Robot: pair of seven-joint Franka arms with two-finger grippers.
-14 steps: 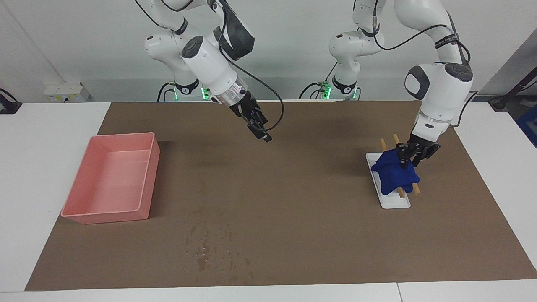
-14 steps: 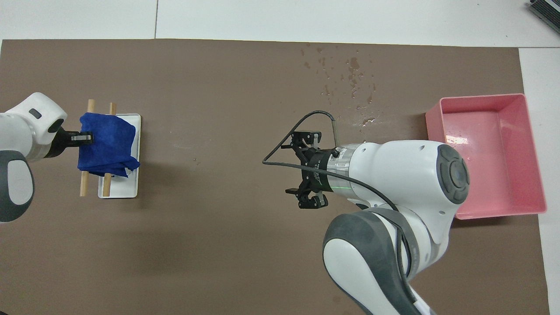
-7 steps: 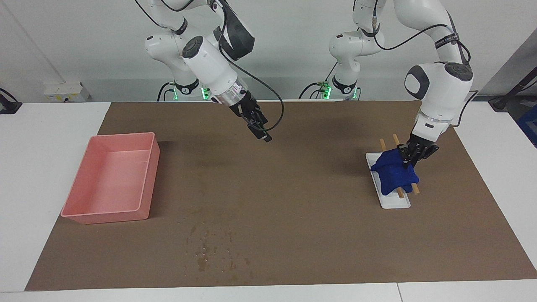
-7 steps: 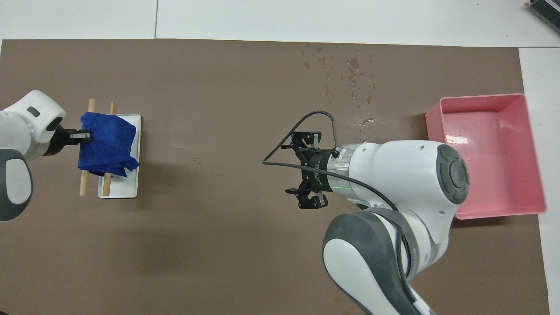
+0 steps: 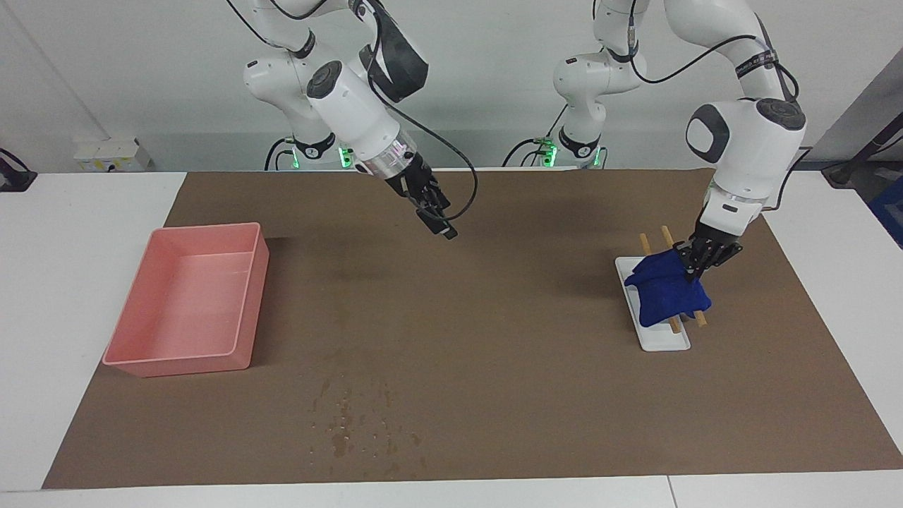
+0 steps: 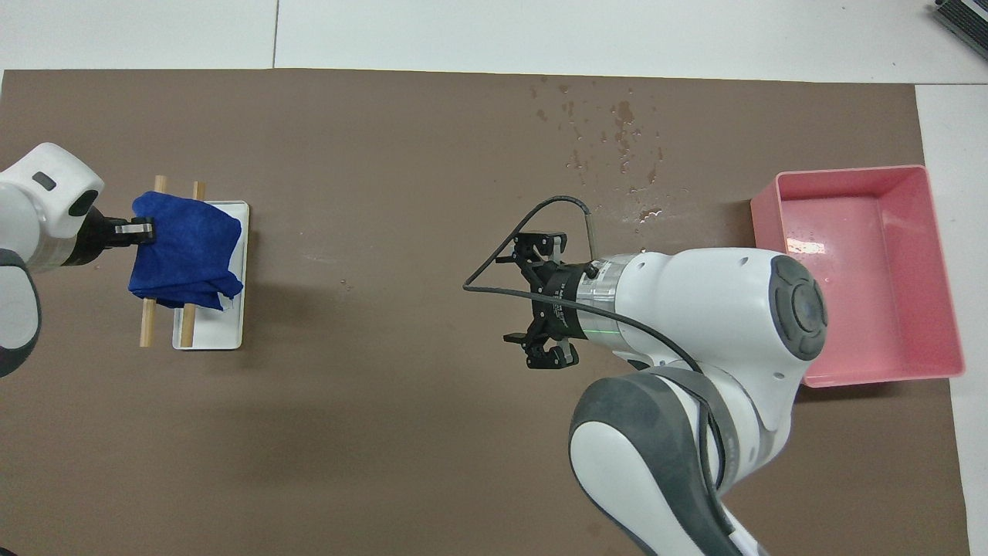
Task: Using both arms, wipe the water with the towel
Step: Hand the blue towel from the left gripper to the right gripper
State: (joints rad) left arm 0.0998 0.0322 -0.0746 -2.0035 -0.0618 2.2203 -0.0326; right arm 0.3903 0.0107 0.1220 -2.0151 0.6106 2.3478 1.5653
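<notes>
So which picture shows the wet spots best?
The overhead view: the water shows as glossy drops on the mat, nothing covering it. The facing view shows the same patch as duller specks near the mat's edge.

Towel [image 5: 663, 293] on rack [image 5: 652, 331] (left arm's end); water [image 5: 360, 423] farthest out.

I see a white table [image 5: 85, 233] with a brown mat [image 5: 508, 339] spread across most of its top. On the mat, toward the right arm's end, sits a pink bin [image 5: 189, 305]. Toward the left arm's end lies a small white tray [image 5: 663, 342], with two wooden rods [image 6: 145, 333] laid over it. The water [image 5: 356, 423] is a patch of scattered specks on the mat, farther from the robots than the bin.
</notes>
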